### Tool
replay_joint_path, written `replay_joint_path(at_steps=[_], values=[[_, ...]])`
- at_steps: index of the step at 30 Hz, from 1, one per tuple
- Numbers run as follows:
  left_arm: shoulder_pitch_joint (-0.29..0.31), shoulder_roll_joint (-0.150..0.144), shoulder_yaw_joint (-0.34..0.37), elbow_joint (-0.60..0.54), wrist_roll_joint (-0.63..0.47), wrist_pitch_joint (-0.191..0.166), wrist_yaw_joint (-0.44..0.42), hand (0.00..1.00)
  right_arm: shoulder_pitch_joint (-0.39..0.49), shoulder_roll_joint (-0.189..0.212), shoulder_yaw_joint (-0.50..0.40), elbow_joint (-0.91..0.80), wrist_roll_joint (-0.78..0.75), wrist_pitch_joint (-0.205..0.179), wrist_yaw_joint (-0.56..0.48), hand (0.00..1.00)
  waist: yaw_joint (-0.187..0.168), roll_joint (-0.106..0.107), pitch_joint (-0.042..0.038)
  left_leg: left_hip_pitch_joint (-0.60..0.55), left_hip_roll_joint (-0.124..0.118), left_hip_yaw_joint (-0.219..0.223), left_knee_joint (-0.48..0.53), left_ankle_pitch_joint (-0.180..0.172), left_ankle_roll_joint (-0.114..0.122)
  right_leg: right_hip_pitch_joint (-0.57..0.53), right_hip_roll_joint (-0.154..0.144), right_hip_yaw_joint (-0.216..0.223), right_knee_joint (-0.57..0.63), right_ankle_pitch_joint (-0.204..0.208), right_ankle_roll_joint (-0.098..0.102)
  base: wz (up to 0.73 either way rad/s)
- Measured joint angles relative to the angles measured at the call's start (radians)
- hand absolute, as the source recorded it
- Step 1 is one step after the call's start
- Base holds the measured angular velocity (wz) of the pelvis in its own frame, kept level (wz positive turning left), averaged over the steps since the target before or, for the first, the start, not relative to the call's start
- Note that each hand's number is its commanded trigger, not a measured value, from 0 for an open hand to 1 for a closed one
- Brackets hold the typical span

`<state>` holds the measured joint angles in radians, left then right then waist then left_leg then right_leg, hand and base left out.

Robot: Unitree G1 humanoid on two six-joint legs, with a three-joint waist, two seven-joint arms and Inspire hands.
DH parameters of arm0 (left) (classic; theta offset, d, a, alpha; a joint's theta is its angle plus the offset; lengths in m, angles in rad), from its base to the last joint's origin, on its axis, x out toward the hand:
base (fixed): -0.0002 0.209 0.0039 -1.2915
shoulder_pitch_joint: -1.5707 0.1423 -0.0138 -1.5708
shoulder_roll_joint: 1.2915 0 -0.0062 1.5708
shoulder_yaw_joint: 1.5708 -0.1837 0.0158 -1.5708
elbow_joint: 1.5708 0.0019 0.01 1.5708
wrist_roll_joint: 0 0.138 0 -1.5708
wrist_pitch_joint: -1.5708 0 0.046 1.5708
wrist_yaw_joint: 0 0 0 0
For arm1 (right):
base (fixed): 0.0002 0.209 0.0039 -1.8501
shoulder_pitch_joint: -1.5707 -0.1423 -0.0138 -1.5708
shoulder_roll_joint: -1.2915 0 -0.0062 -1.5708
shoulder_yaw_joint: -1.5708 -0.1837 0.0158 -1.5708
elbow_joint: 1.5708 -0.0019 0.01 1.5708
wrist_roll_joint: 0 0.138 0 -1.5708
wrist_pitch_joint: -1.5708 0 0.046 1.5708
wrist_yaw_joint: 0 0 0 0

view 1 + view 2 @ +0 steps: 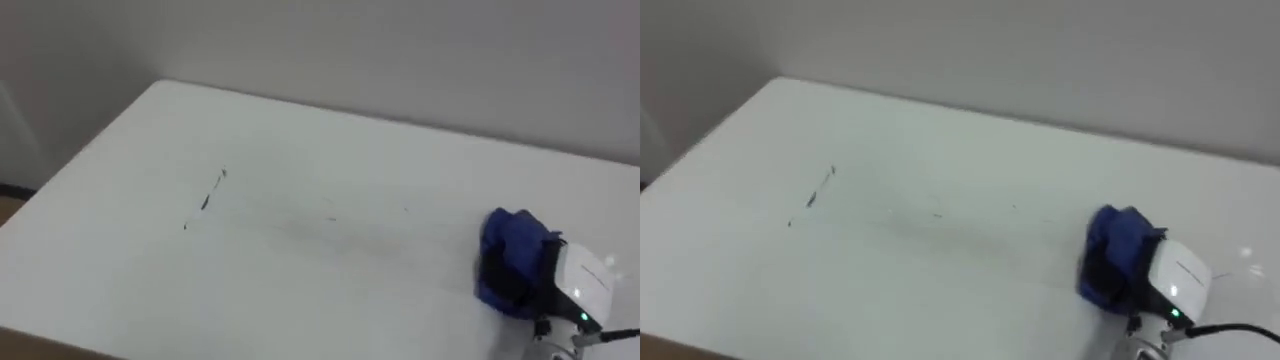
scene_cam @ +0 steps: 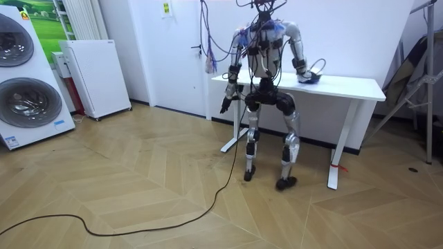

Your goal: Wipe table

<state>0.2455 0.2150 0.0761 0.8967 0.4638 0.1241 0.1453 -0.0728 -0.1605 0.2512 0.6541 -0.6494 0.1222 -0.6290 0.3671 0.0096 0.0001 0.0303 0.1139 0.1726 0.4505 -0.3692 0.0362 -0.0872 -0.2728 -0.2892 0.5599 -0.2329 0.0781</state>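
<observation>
A white table (image 1: 330,290) lies before me, with short dark marks (image 1: 205,200) on its left half and faint smears towards the middle. A bunched blue cloth (image 1: 510,245) rests on the tabletop at the lower right, with my right hand (image 1: 585,285) shut on it from behind. The marks lie well to the left of the cloth. In the room view I stand at the table's front edge with my right hand (image 2: 305,75) on the top. My left hand (image 2: 225,104) hangs relaxed at my side, below the tabletop.
A pale wall runs close behind the table's far edge. The table's left corner (image 1: 160,85) and front edge (image 1: 60,335) drop to wooden floor. Two washing machines (image 2: 24,76) and a white cabinet (image 2: 93,76) stand at the room view's left, a stand (image 2: 419,76) at its right.
</observation>
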Motion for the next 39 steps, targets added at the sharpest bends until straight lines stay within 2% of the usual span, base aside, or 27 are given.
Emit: replay_joint_path(at_steps=[1, 2, 4, 5, 6, 7, 9, 10, 11, 12, 13, 14, 15, 16, 17, 19, 21, 22, 24, 26, 28, 30, 31, 32, 34, 37, 39], values=[[-0.009, 0.008, -0.005, -0.001, 0.0, 0.0, -0.002, 0.0, -0.072, 0.048, 0.075, -0.011, -0.048, -0.002, 0.039, 1.0, 0.0, -0.011, 0.0074, -0.03, 0.0, -0.08, 0.005, 0.002, -0.011, 0.014, -0.005, -0.002, -0.099, 0.011, 0.016, -0.7], [-0.02, 0.014, -0.004, 0.0, 0.0, -0.001, -0.007, 0.0, -0.099, 0.07, 0.105, -0.024, -0.079, -0.006, 0.059, 1.0, 0.0, -0.018, 0.0109, -0.051, -0.002, -0.129, 0.006, 0.005, -0.017, 0.026, -0.004, -0.011, -0.153, 0.024, 0.024, 0.05], [-0.084, 0.02, -0.03, 0.004, 0.0, -0.003, -0.03, 0.0, -0.192, 0.088, 0.182, -0.077, -0.147, -0.066, 0.112, 1.0, 0.004, -0.042, 0.0217, -0.128, -0.007, -0.308, 0.004, 0.025, -0.05, 0.064, -0.001, -0.053, -0.34, 0.119, 0.04, 0.54], [-0.092, 0.021, -0.035, 0.004, 0.0, -0.002, -0.032, 0.0, -0.211, 0.088, 0.191, -0.08, -0.148, -0.08, 0.124, 1.0, 0.005, -0.045, 0.0222, -0.137, -0.007, -0.351, -0.003, 0.03, -0.059, 0.073, 0.001, -0.066, -0.371, 0.141, 0.045, 0.64], [-0.092, 0.024, -0.051, 0.001, 0.0, -0.001, -0.033, 0.0, -0.223, 0.085, 0.194, -0.083, -0.142, -0.096, 0.137, 1.0, 0.005, -0.05, 0.0202, -0.138, -0.005, -0.429, -0.022, 0.042, -0.08, 0.087, 0.004, -0.075, -0.41, 0.172, 0.048, 0.62], [-0.083, 0.029, -0.07, -0.001, 0.0, -0.001, -0.034, 0.0, -0.222, 0.07, 0.193, -0.082, -0.135, -0.1, 0.137, 1.0, 0.002, -0.057, 0.0204, -0.13, -0.002, -0.487, -0.049, 0.053, -0.1, 0.084, 0.006, -0.071, -0.412, 0.179, 0.05, 0.58], [-0.057, 0.028, -0.071, -0.003, -0.002, -0.003, -0.034, 0.0, -0.193, 0.038, 0.178, -0.073, -0.128, -0.115, 0.133, 1.0, -0.002, -0.059, 0.0199, -0.118, 0.014, -0.563, -0.081, 0.06, -0.132, 0.042, 0.021, -0.038, -0.402, 0.174, 0.05, 0.42], [-0.031, 0.028, -0.065, -0.002, -0.001, -0.003, -0.033, 0.0, -0.159, 0.027, 0.158, -0.089, -0.137, -0.143, 0.117, 1.0, -0.025, -0.07, 0.0141, -0.118, 0.025, -0.582, -0.095, 0.07, -0.158, 0.019, 0.04, -0.033, -0.369, 0.183, 0.097, 0.57], [-0.02, 0.017, -0.063, -0.001, -0.001, 0.0, -0.033, 0.0, -0.137, 0.015, 0.148, -0.089, -0.139, -0.155, 0.104, 1.0, -0.051, -0.05, 0.0042, -0.116, 0.044, -0.577, -0.104, 0.076, -0.177, 0.02, 0.056, -0.049, -0.324, 0.154, 0.067, 1.0], [0.002, 0.006, -0.062, -0.002, -0.002, -0.003, -0.036, 0.0, -0.09, 0.006, 0.121, -0.088, -0.138, -0.172, 0.082, 1.0, -0.094, -0.035, 0.0076, -0.103, 0.077, -0.502, -0.132, 0.128, -0.195, 0.038, 0.065, -0.098, -0.252, 0.103, 0.041, 1.29], [0.019, -0.005, -0.058, -0.001, 0.004, -0.004, -0.044, 0.0, -0.028, 0.003, 0.088, -0.098, -0.14, -0.18, 0.07, 1.0, -0.122, -0.043, 0.011, -0.082, 0.101, -0.385, -0.165, 0.19, -0.195, 0.063, 0.065, -0.124, -0.229, 0.071, 0.04, 1.18], [0.027, -0.011, -0.059, -0.002, 0.008, -0.004, -0.045, 0.0, 0.001, 0.003, 0.07, -0.106, -0.14, -0.181, 0.063, 1.0, -0.123, -0.037, 0.0091, -0.069, 0.108, -0.328, -0.18, 0.216, -0.197, 0.077, 0.066, -0.13, -0.228, 0.054, 0.037, 0.75], [0.039, -0.021, -0.059, 0.001, 0.009, -0.004, -0.045, 0.0, 0.035, -0.004, 0.051, -0.121, -0.138, -0.188, 0.049, 1.0, -0.12, -0.047, 0.0047, -0.061, 0.116, -0.248, -0.187, 0.249, -0.197, 0.09, 0.066, -0.149, -0.221, 0.012, 0.02, 0.4], [0.041, -0.038, -0.063, 0.009, 0.006, 0.001, -0.046, 0.0, 0.054, -0.018, 0.043, -0.138, -0.138, -0.188, 0.046, 1.0, -0.124, -0.04, 0.0075, -0.063, 0.135, -0.212, -0.174, 0.254, -0.199, 0.096, 0.078, -0.167, -0.203, -0.017, 0.0, 0.32], [0.044, -0.043, -0.07, 0.009, 0.0, 0.0, -0.046, 0.0, 0.061, -0.02, 0.041, -0.147, -0.138, -0.188, 0.047, 1.0, -0.124, -0.036, 0.0074, -0.065, 0.141, -0.192, -0.165, 0.253, -0.199, 0.097, 0.084, -0.17, -0.193, -0.03, -0.006, 0.29], [0.05, -0.051, -0.084, 0.01, -0.001, -0.002, -0.048, 0.0, 0.058, -0.012, 0.043, -0.163, -0.137, -0.166, 0.089, 1.0, -0.117, -0.026, 0.0108, -0.077, 0.133, -0.144, -0.103, 0.238, -0.195, 0.102, 0.101, -0.173, -0.181, -0.048, -0.029, 0.05], [0.056, -0.052, -0.084, 0.009, -0.004, -0.001, -0.05, 0.0, 0.041, -0.009, 0.043, -0.164, -0.138, -0.163, 0.134, 1.0, -0.115, -0.01, 0.0073, -0.071, 0.126, -0.14, -0.087, 0.209, -0.189, 0.104, 0.113, -0.158, -0.176, -0.055, -0.042, -0.12], [0.06, -0.052, -0.084, 0.01, -0.02, -0.001, -0.051, 0.0, 0.026, -0.01, 0.044, -0.168, -0.14, -0.162, 0.165, 1.0, -0.113, -0.006, 0.0054, -0.064, 0.108, -0.137, -0.087, 0.19, -0.183, 0.096, 0.122, -0.132, -0.174, -0.056, -0.047, -0.21], [0.063, -0.052, -0.084, 0.01, -0.04, 0.0, -0.051, 0.0, 0.01, -0.015, 0.046, -0.173, -0.14, -0.164, 0.194, 1.0, -0.112, -0.008, 0.0068, -0.054, 0.072, -0.12, -0.107, 0.18, -0.17, 0.073, 0.121, -0.095, -0.165, -0.054, -0.049, -0.28], [0.07, -0.053, -0.081, -0.004, -0.045, 0.002, -0.051, 0.0, 0.013, -0.021, 0.045, -0.176, -0.137, -0.174, 0.192, 1.0, -0.125, -0.005, 0.0063, -0.038, 0.058, -0.087, -0.137, 0.177, -0.166, 0.06, 0.118, -0.06, -0.161, -0.051, -0.045, -0.17], [0.073, -0.053, -0.075, -0.023, -0.057, 0.005, -0.05, 0.0, 0.038, -0.035, 0.036, -0.17, -0.134, -0.195, 0.162, 1.0, -0.15, 0.005, 0.0053, -0.02, 0.036, -0.051, -0.175, 0.177, -0.166, 0.052, 0.113, -0.002, -0.171, -0.042, -0.027, -0.07], [0.072, -0.053, -0.055, -0.038, -0.059, 0.006, -0.048, 0.0, 0.068, -0.038, 0.008, -0.155, -0.138, -0.22, 0.1, 1.0, -0.192, -0.001, 0.0016, -0.016, 0.014, -0.036, -0.193, 0.177, -0.163, 0.067, 0.098, 0.001, -0.201, -0.027, -0.006, 0.17], [0.074, -0.052, -0.035, -0.05, -0.057, 0.007, -0.047, 0.0, 0.107, -0.041, -0.026, -0.148, -0.137, -0.235, 0.048, 1.0, -0.22, -0.012, 0.0052, -0.005, -0.005, -0.036, -0.204, 0.177, -0.145, 0.087, 0.087, 0.007, -0.226, -0.014, 0.009, 0.25], [0.075, -0.051, -0.022, -0.056, -0.054, 0.008, -0.046, 0.0, 0.131, -0.042, -0.047, -0.145, -0.134, -0.243, 0.021, 1.0, -0.23, -0.002, 0.0034, 0.002, -0.014, -0.036, -0.21, 0.176, -0.14, 0.098, 0.083, 0.014, -0.241, -0.007, 0.016, 0.16], [0.072, -0.043, 0.055, -0.061, -0.033, 0.007, -0.037, 0.0, 0.222, -0.048, -0.146, -0.119, -0.102, -0.273, -0.084, 1.0, -0.267, -0.021, -0.0027, 0.021, -0.043, -0.029, -0.222, 0.168, -0.112, 0.139, 0.065, 0.019, -0.293, 0.027, 0.044, 0.0], [0.057, -0.026, 0.139, -0.063, 0.004, 0.0, -0.014, 0.0, 0.294, -0.049, -0.241, -0.07, -0.052, -0.285, -0.15, 1.0, -0.286, -0.046, -0.0111, 0.03, -0.06, -0.028, -0.221, 0.151, -0.084, 0.176, 0.066, 0.013, -0.341, 0.055, 0.055, 0.0], [0.062, -0.026, 0.134, -0.063, 0.008, 0.0, -0.007, 0.0, 0.295, -0.052, -0.27, -0.041, -0.017, -0.285, -0.156, 1.0, -0.278, -0.045, -0.0127, 0.038, -0.064, -0.021, -0.217, 0.137, -0.072, 0.174, 0.068, -0.008, -0.341, 0.073, 0.055, -0.27]])
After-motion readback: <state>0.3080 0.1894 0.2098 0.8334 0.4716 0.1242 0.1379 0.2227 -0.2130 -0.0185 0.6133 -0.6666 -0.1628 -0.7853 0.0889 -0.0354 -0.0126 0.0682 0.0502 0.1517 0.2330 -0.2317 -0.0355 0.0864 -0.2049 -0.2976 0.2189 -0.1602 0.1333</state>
